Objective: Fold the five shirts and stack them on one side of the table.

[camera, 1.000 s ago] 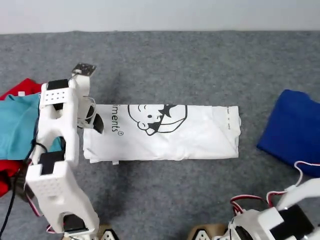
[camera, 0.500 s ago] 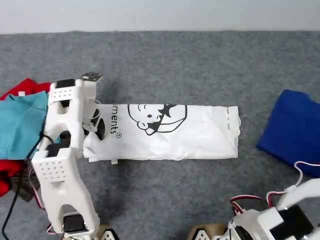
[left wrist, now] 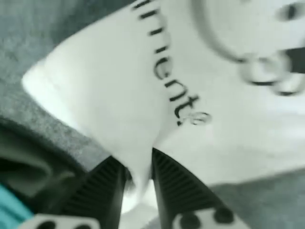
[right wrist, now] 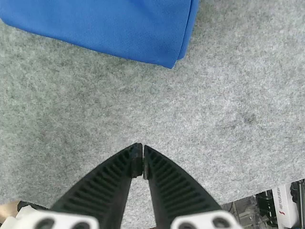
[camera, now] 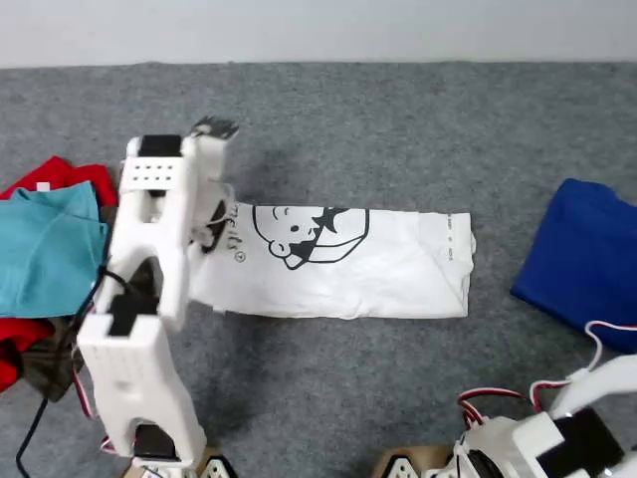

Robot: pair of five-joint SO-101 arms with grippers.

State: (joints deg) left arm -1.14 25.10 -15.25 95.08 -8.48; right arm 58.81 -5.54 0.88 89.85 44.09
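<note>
My left fingers [left wrist: 174, 188] are clamped on the white shirt [camera: 378, 264] at its left end. That end now lifts and drags rightward across the counter [camera: 398, 129], so the crosswise fold is starting. My right fingers [right wrist: 112, 183] rest closed and empty near the blue shirt [camera: 582, 254].

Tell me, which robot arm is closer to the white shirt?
Left. The left gripper pinches the white shirt at its end. The right gripper sits shut over bare table near the blue shirt, apart from the white one.

Grey felt table [camera: 398, 378] (evenly lit) meets a pale wall [camera: 318, 30].
</note>
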